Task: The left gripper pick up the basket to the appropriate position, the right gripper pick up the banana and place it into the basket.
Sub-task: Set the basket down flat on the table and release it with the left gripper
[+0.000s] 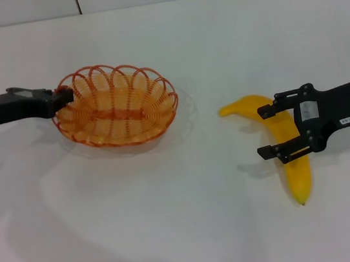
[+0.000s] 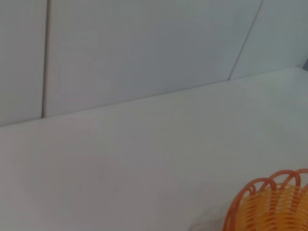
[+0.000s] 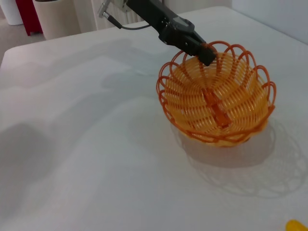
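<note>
A white table (image 1: 176, 235) is spreading across the whole scene, a pale panelled wall (image 2: 144, 48) with thin dark seams is rising behind its far edge, and a cream bin (image 3: 57, 17) beside something red (image 3: 31, 14) is standing beyond one corner.

The left gripper (image 1: 61, 99) is a slim matte-black claw with a small pale label on its top, joined to a grey-white cylindrical wrist from which a thin black cable hangs. The right gripper (image 1: 267, 131) is black too, its two flat fingers (image 1: 270, 110) carried on open linkage bars, with a white rectangular sticker on the palm block, a second white label along the arm and a small silver fitting beside it
</note>
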`<state>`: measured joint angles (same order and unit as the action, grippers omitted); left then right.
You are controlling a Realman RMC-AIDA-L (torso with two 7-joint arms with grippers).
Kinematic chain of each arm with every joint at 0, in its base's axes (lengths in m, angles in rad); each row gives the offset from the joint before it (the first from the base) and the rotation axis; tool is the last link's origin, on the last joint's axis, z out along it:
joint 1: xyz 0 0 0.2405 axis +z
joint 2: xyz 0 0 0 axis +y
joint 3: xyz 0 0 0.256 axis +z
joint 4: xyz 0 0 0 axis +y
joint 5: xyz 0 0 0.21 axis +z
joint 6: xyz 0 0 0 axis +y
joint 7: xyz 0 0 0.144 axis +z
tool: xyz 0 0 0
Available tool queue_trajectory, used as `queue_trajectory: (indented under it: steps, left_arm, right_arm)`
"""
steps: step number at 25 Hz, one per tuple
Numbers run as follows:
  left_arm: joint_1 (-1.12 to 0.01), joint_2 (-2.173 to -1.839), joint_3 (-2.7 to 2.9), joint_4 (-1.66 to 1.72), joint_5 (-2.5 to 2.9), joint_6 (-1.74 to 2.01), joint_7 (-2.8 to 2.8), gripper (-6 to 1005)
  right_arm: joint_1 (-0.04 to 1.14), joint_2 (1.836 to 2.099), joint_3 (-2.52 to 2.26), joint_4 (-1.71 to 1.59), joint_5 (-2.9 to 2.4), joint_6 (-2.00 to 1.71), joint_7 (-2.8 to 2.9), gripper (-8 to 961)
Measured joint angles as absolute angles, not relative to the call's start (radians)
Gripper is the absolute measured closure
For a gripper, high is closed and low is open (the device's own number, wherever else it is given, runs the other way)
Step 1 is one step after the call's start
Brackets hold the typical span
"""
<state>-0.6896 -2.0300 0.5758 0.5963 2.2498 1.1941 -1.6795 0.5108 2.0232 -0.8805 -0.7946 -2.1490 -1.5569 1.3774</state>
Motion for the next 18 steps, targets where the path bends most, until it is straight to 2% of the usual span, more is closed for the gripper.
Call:
queue_trajectory:
  steps: [18]
  left_arm:
    - [-0.693, -2.031, 0.577, 0.55, 2.236, 1.18, -1.678, 923]
  right_arm:
    - [0.512, 2.023, -0.879, -0.795, -2.149, -1.557, 1.378, 90]
